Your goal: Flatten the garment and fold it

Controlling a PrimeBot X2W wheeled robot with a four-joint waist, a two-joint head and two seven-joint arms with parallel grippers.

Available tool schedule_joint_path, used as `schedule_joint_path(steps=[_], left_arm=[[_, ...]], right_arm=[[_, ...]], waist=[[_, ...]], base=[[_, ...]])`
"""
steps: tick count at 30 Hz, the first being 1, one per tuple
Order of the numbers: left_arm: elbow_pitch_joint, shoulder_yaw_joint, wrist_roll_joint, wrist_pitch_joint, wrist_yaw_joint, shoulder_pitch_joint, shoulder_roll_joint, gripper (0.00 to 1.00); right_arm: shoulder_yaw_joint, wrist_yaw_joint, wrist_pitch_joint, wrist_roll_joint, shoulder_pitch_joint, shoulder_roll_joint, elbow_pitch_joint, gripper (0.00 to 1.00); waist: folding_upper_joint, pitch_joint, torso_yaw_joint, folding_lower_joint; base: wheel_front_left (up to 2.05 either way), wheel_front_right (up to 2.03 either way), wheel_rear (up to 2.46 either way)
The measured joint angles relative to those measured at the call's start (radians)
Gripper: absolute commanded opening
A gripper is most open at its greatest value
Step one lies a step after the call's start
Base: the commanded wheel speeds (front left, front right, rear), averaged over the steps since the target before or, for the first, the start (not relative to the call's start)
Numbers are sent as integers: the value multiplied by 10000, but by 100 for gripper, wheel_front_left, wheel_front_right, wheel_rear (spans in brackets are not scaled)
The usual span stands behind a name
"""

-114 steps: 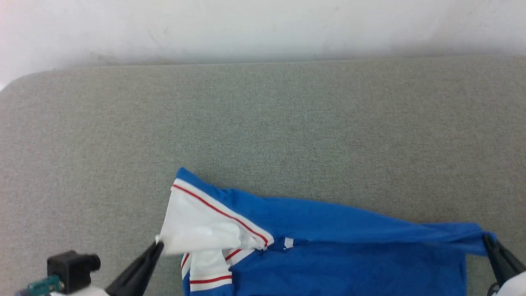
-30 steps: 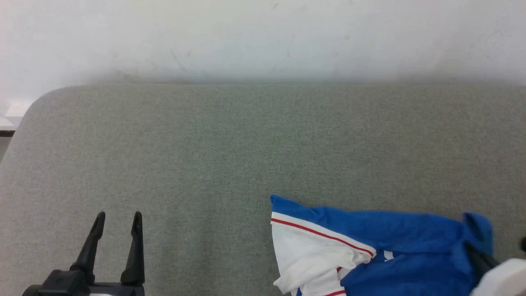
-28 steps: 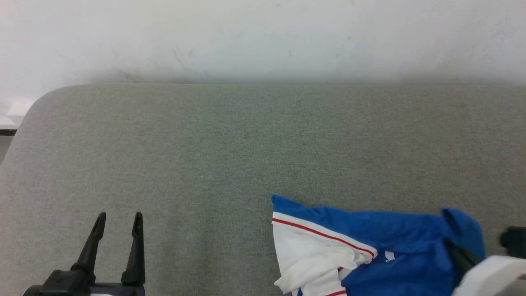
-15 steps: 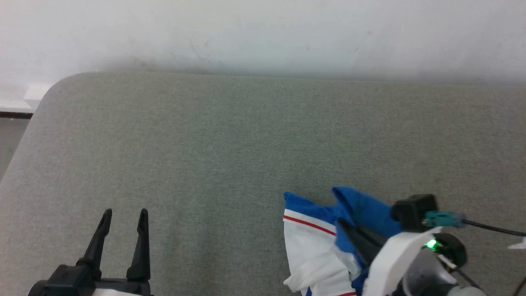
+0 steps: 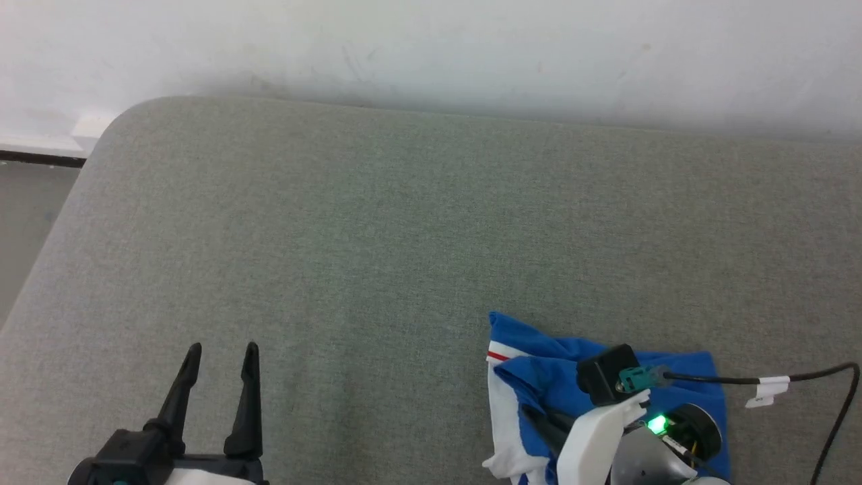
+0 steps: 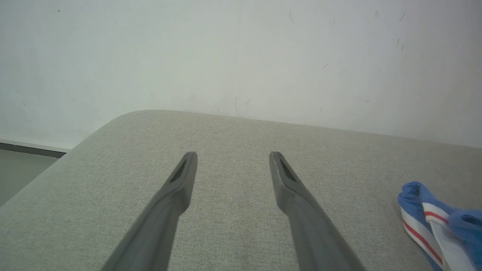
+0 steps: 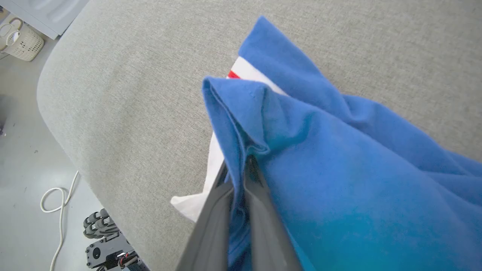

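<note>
garment [image 5: 539,380] bunched by table [image 5: 337,236] edge | right jaws gripping blue fold | left jaws wide

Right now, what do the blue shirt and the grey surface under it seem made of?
The garment: soft matte knit, perhaps cotton or polyester jersey; it drapes in limp folds. The grey surface: matte woven upholstery fabric, likely padded; fine heathered weave, rounded corner.

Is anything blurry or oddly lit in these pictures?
Head view: soft focus, a green light glaring behind the right claw. Left wrist view: even light, left claw slightly soft near the lens. Right wrist view: a teal tint washes the garment near the bottom.
</note>
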Motion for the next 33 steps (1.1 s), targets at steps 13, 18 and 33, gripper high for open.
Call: schedule_joint_path(steps=[13, 18, 33], left_arm=[[242, 61, 4, 0, -244, -63, -201, 100], [242, 123, 33, 0, -251, -55, -201, 100], [-242, 322, 211, 0, -144, 181, 4, 100]], right_arm=[[138, 0, -1097, -8, -401, 6, 1463, 100], [-307, 0, -1394, 598, -394, 17, 673, 100], [-4673, 0, -1336, -61, 1903, 0, -1833, 100]], waist=[[0, -80, -142, 0], [0, -226, -383, 0], [0, -162, -993, 0]], base=[[0, 0, 0], [0, 0, 0], [0, 0, 0]])
